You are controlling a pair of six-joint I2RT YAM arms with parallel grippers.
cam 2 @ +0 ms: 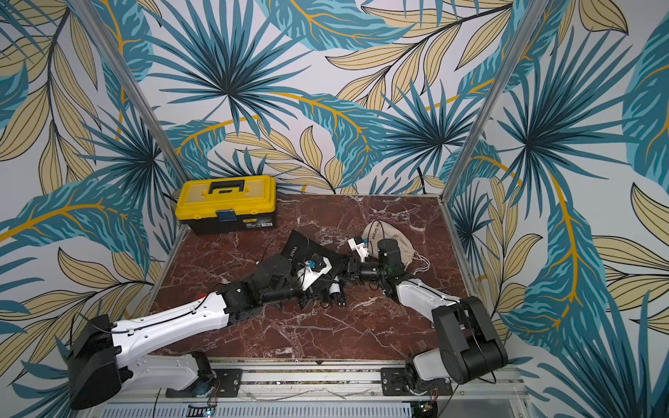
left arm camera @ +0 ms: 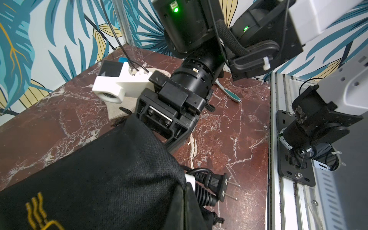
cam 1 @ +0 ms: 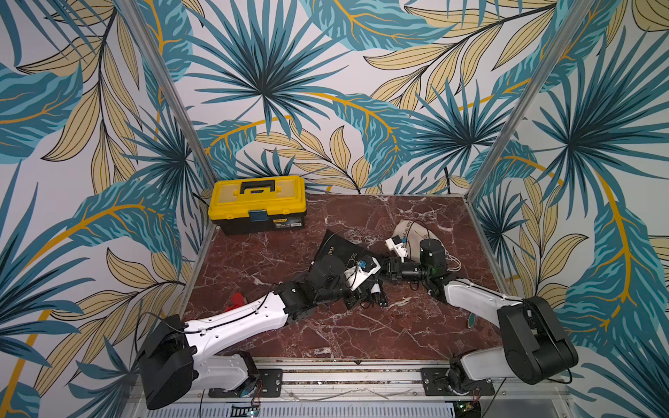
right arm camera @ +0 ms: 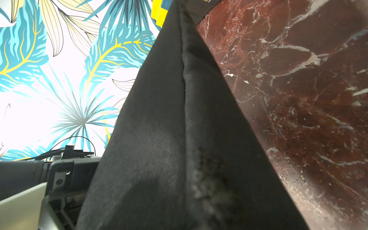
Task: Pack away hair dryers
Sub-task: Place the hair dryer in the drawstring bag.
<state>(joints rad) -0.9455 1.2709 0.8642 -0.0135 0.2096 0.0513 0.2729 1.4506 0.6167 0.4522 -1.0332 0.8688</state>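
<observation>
In both top views, found a yellow plastic toolbox (cam 1: 259, 202) with a black handle, lid down, at the back left of the red marble desk (cam 1: 325, 333). Saw a black cloth drawstring bag (cam 1: 338, 249) with gold lettering near the desk's middle, and a beige cloth drawstring bag (cam 1: 407, 229) printed "Hair Dryer" to its right, toward the back. Noted both arms meeting at the black bag's front edge: left claw (cam 1: 360, 295) raised at that edge, right claw (cam 1: 384, 268) pointing in from the right. Spotted only a white end of the white hair dryer (cam 1: 376, 288) poking out there, with its black two-pin plug (cam 1: 382, 301) in the air just beside. Glimpsed a red object (cam 1: 237, 300) half hidden behind the left forearm.

From the left wrist camera, looked across the black bag (left arm camera: 99, 179), raised and filling the near part of the picture. Saw a white sliver of the dryer (left arm camera: 190, 177) inside the bag's mouth, with the ribbed cord boot and plug (left arm camera: 216, 185) sticking out above the desk. Found the right claw (left arm camera: 165, 129) at the bag's hem, one finger (left arm camera: 176, 140) outside the cloth, the other covered by it; could not tell whether clamped on the hem or merely apart around it. Found the left claw's fingers in view at the cloth's edge; took that claw as closed together, without telling whether pinching cloth. Noted a slim white and teal handle (left arm camera: 229, 93) lying on the desk beyond.

From the right wrist camera, saw mostly black cloth (right arm camera: 179, 119) rising in a tented ridge close to the lens, marble on one side, the left claw (right arm camera: 79, 173) just beside the cloth's edge, fingertips out of sight
</observation>
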